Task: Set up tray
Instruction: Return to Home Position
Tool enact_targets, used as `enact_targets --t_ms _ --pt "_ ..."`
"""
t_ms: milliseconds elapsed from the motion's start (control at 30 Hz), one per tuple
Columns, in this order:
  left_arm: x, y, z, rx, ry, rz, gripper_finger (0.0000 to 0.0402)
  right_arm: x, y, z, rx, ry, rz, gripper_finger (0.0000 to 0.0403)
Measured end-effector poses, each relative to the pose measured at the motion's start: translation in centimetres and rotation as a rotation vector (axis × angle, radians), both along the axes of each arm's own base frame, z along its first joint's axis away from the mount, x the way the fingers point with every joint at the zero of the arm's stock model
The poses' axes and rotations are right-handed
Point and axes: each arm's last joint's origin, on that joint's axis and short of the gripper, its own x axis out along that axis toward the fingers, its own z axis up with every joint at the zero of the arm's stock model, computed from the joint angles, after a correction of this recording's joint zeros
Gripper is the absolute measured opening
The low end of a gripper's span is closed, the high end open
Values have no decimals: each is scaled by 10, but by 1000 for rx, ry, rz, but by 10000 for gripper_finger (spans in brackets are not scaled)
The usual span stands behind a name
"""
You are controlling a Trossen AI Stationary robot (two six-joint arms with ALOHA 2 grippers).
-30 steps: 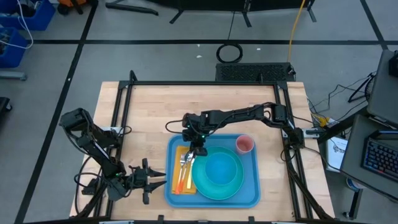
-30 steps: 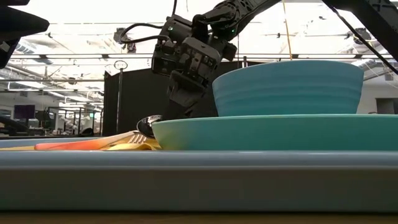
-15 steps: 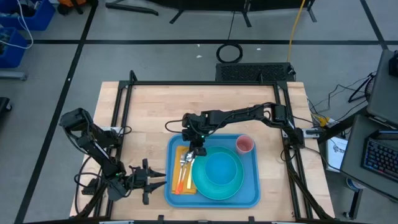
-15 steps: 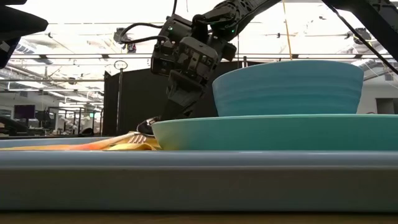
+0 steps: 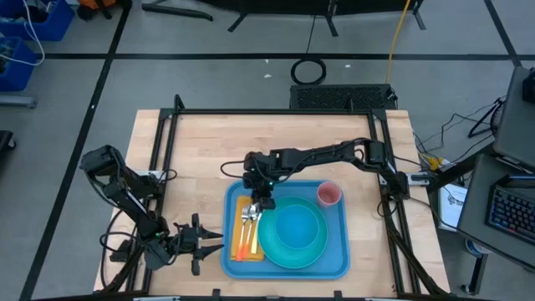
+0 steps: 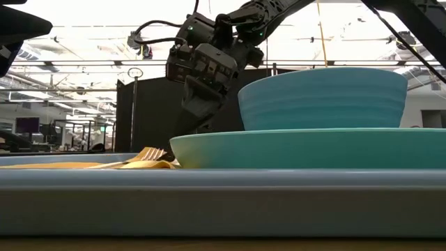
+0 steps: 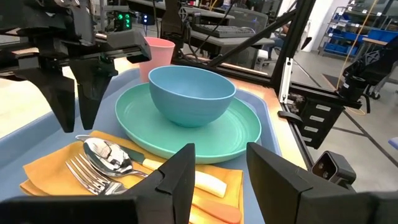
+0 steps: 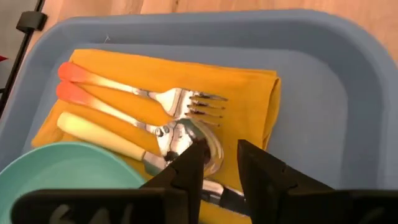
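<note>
Tray: the blue tray point(image 5: 341, 251) lies flat on the worktop point(image 5: 192, 150), between the two arms.
On it: a teal plate point(image 5: 313, 251) with a bowl point(image 5: 294, 227), a pink cup point(image 5: 328, 194), and a yellow napkin point(image 8: 249, 93) carrying the fork point(image 8: 155, 99) and spoon point(image 8: 214, 152).
Right pincer point(image 5: 264, 201): hovering just above the spoon's bowl, fingers slightly apart, gripping nothing.
Left pincer point(image 5: 213, 242): raised beside the tray's left edge, fingers spread, empty.

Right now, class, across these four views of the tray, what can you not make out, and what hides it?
Low view: the pink cup is out of sight behind the bowl and plate.
Low view: the tray rim hides the cutlery; only the fork tines show.
Right wrist view: the pale-handled utensil ends under the spoon and behind the right gripper; type unclear.
</note>
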Motion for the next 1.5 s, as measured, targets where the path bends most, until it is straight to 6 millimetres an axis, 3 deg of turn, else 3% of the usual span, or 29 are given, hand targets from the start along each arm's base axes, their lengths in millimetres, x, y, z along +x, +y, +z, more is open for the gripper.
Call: enact_targets --t_ms 333,467,633,733,867,967,1267,1367,1500 --pt "0 0 0 3 3 -2 147 4 16 12 -7 -87 32 92" --pt "0 1 -1 -20 5 14 147 -3 28 40 -9 -135 55 74" --pt "0 1 -1 -51 -4 34 147 -20 57 82 -136 -205 40 9" --pt "2 2 0 -61 -9 40 147 -34 76 107 -194 -239 9 4" --pt "7 5 1 -98 -15 43 147 -57 105 129 -256 -306 10 1" --pt "11 7 1 -135 -10 37 147 -80 123 133 -270 -370 5 0" --pt "34 26 7 -214 -73 170 144 -165 132 117 -201 -524 -99 0" --pt "40 30 12 -103 -81 147 110 -195 129 110 -211 -574 -157 0" --pt "45 32 24 -15 -131 99 21 -229 124 102 -203 -622 -205 0"
